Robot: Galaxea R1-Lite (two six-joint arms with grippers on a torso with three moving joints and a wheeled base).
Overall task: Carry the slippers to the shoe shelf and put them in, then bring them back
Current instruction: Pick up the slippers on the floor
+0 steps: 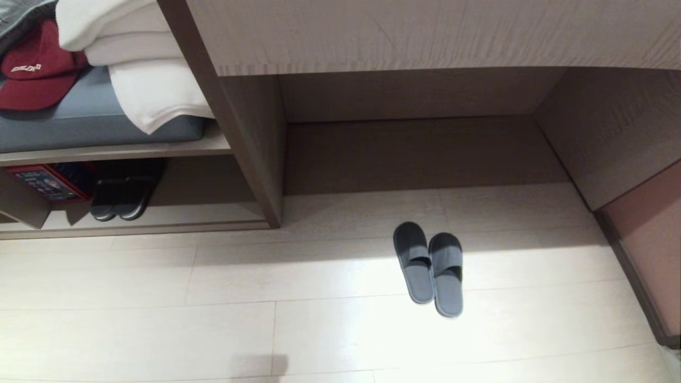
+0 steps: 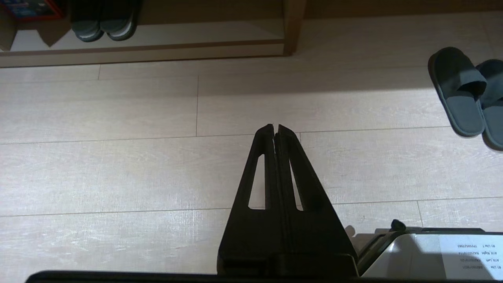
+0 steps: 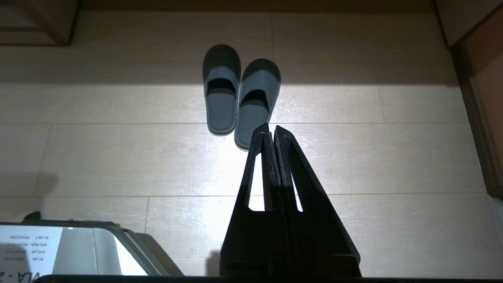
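Overhead, from the head camera, neither arm showed. A pair of flat grey-blue fabric slippers (image 1: pixel 430 268) lay side by side on the pale plank floor (image 1: pixel 159 330), just in front of a tall desk recess (image 1: pixel 415 154) of brown wood grain. To the left stood the low shoe shelf (image 1: pixel 133 218) with its pale base board, well apart from the pair. Inside it sat a darker, near-black pair of slippers (image 1: pixel 121 194) beside a red and blue box (image 1: pixel 50 181). Above it, on a grey cushion (image 1: pixel 90 119), lay folded white towels (image 1: pixel 143 69) and a dark red cap (image 1: pixel 37 69).

Next, the left wrist camera showed the left gripper (image 2: pixel 275 127) with its black fingers pressed together, grasping nothing, hanging above bare floor. The grey-blue pair lay off at the edge of that picture, far from it; the shelf's front edge and the dark pair showed beyond. A white labelled corner of the robot's base (image 2: pixel 432 251) showed beside the gripper.

Lastly, the right wrist camera showed the right gripper (image 3: pixel 271 127) likewise clenched and empty, its tips lined up with the heel of one grey-blue slipper, though whether they touched I could not tell. Nothing stood between them.
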